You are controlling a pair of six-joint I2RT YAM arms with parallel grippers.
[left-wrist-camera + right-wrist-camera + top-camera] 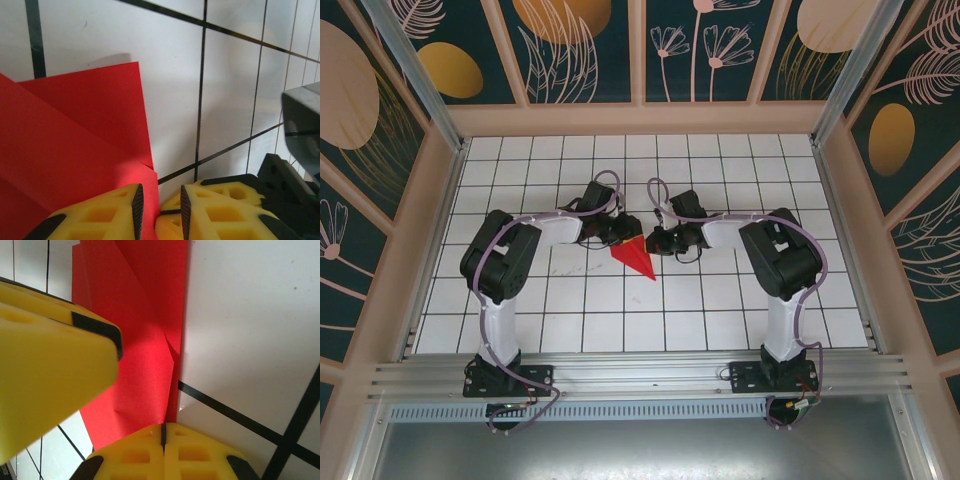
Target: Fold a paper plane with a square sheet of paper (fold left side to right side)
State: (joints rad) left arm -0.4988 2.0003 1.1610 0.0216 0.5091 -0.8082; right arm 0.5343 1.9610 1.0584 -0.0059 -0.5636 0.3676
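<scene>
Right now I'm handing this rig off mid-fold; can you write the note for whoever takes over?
Left tool: jaws apart at the red paper edge.
Right tool: shut, tips on the paper's fold; pinch not confirmable.
Paper: on the table between the tools, point toward the near edge.
Done: creased into a layered pointed shape.
Left: likely the left-to-right fold and finishing.

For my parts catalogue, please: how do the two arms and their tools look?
The left arm and right arm: black joints, white links, looping lilac cables. The left tool and right tool: yellow wedge fingers with moulded recesses and black pads.
</scene>
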